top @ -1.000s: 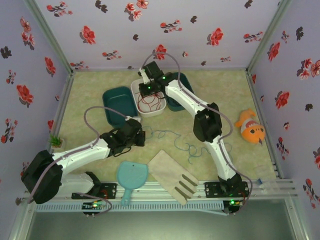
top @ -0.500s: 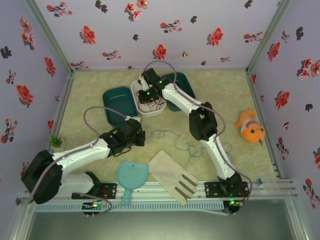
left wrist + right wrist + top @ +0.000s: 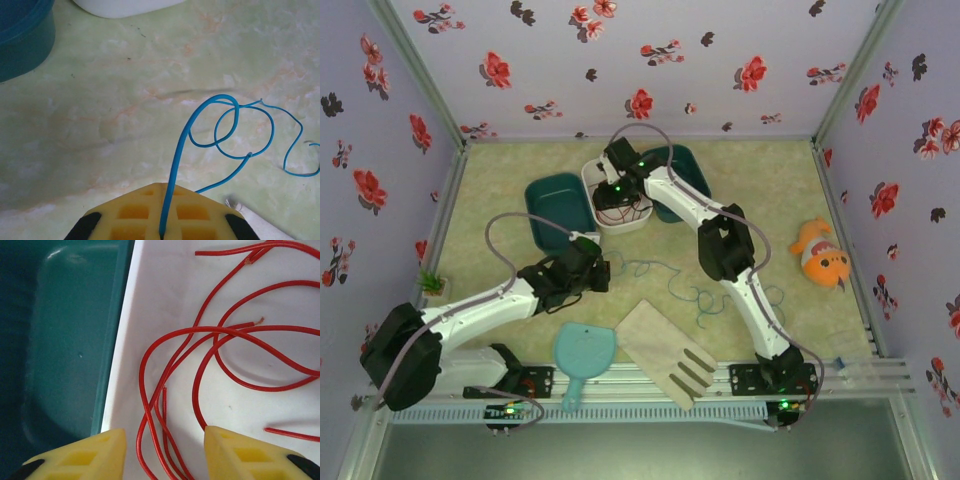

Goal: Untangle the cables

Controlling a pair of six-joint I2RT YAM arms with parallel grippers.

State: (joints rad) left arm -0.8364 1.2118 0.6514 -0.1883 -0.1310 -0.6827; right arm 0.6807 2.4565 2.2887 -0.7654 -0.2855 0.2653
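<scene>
Cables look featherweight and floppy with a bit of spring memory (the loops hold their curl) and a slick jacket, so I'd pinch a straight run near a free end, never across a crossing, and pull slowly. Left gripper (image 3: 162, 222) is clamped on the blue cable (image 3: 176, 160), a thin bright strand that arcs up, then curls into two loops trailing toward 3 o'clock on the table (image 3: 100, 100). Right gripper (image 3: 165, 455) has its fingers apart, holding nothing, over the red cable (image 3: 200, 330), glossy overlapping loops in the white bin (image 3: 165, 285) at the table's 12 o'clock
</scene>
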